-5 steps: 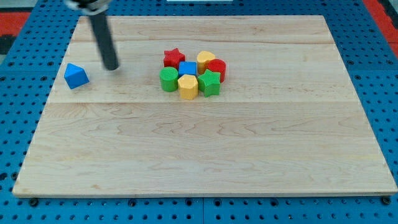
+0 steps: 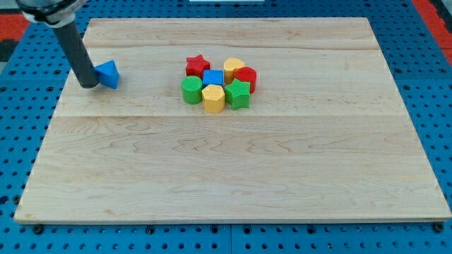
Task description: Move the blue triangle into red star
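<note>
The blue triangle (image 2: 109, 74) lies on the wooden board (image 2: 233, 162) at the view's upper left. My tip (image 2: 87, 85) rests right against its left side. The red star (image 2: 197, 65) sits at the upper left of a tight cluster near the board's middle top, well to the right of the triangle.
The cluster around the red star holds a blue cube (image 2: 213, 77), a yellow heart (image 2: 234, 68), a red cylinder (image 2: 246, 77), a green cylinder (image 2: 191, 90), a yellow hexagon (image 2: 213, 98) and a green star (image 2: 239, 93).
My tip has moved from the triangle's right to its left side. The blue triangle has shifted right and slightly up.
</note>
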`<state>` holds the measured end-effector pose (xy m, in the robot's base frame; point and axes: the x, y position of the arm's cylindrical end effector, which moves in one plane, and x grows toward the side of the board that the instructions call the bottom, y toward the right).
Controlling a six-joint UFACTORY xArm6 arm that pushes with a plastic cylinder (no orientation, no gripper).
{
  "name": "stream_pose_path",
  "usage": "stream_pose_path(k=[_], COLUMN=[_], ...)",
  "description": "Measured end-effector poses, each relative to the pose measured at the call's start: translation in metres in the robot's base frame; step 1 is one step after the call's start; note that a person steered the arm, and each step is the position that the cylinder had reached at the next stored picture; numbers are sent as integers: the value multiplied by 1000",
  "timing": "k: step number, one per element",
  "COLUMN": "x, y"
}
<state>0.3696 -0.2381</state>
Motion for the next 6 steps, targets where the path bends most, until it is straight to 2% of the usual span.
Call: stream_pose_path(k=[1, 2, 3, 5, 6], x=[-1, -21, -37, -26, -26], y=[3, -5, 17, 119, 144])
